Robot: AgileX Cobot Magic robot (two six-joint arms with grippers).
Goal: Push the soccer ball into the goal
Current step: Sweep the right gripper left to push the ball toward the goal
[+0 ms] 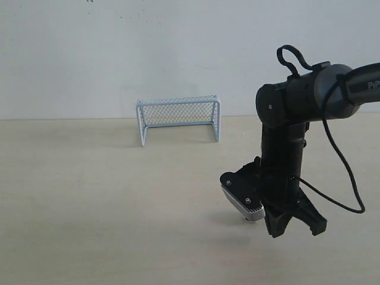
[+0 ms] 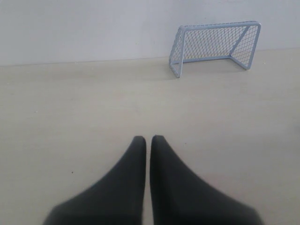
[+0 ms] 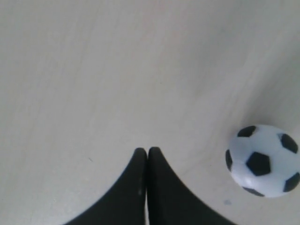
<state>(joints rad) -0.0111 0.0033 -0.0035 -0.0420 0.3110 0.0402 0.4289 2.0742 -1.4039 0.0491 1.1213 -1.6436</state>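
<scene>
The soccer ball [image 3: 264, 161], white with black patches, lies on the pale table a short way to one side of my right gripper [image 3: 147, 150]. That gripper is shut and empty, and its fingertips do not touch the ball. In the exterior view the right gripper [image 1: 295, 224] hangs low over the table at the right, and the ball is hidden there. The goal [image 1: 178, 119] stands at the back by the wall, its mouth facing the front. My left gripper [image 2: 148, 138] is shut on nothing, high over the table, with the goal [image 2: 215, 44] well beyond it.
A white wall rises behind the pale wooden table [image 1: 89, 196]. The right arm's black cable [image 1: 344, 172] loops down beside the wrist. The left arm does not show in the exterior view.
</scene>
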